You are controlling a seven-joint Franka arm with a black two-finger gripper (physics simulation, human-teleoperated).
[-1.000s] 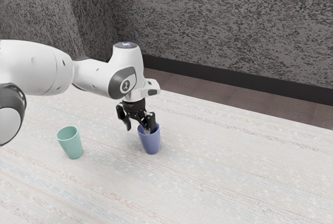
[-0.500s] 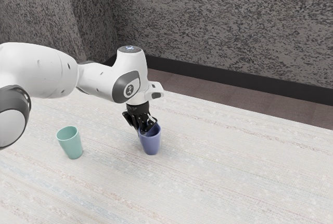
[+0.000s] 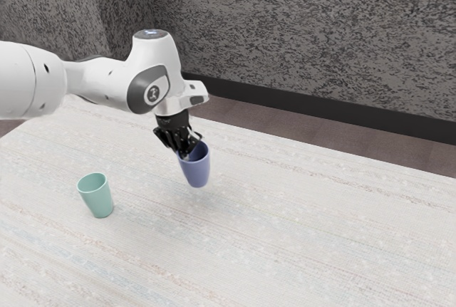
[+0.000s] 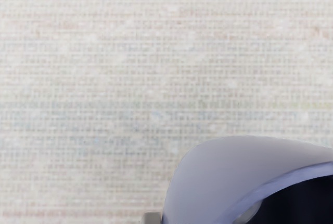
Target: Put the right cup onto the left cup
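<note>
The black hand (image 3: pixel 187 154) is pinching the lifted violet cup (image 3: pixel 197 174) by its wall, and should be centring it high over the teal cup (image 3: pixel 100 200).

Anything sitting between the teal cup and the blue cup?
No cup or other object there: in the exterior view, just bare tabletop shows between the teal cup and the blue cup, which the tool grips.
</note>
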